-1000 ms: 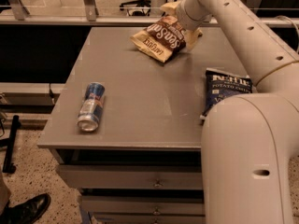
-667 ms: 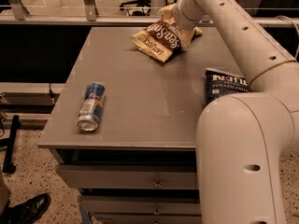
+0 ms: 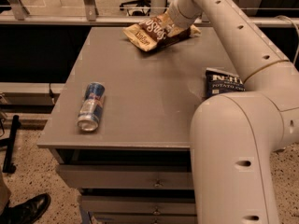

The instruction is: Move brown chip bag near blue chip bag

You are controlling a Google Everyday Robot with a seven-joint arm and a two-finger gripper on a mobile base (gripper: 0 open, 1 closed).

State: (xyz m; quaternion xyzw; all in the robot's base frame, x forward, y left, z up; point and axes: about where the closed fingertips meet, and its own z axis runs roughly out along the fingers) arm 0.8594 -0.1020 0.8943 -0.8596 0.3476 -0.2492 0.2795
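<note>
Brown chip bag (image 3: 150,32), tool (image 3: 176,26) at far edge

You had bare table (image 3: 145,92) through the middle, between the brown chip bag (image 3: 148,32) at the far edge and the blue chip bag (image 3: 222,82) at the right edge. The gripper (image 3: 174,26) sat at the far edge, over the brown chip bag's middle. The arm (image 3: 243,45) ran down the right side and its big elbow stood in front of the blue chip bag, blocking approach from there. A drink can (image 3: 91,106) lay on its side front-left, well apart from both bags. A rail (image 3: 70,20) ran just behind the far edge.
</note>
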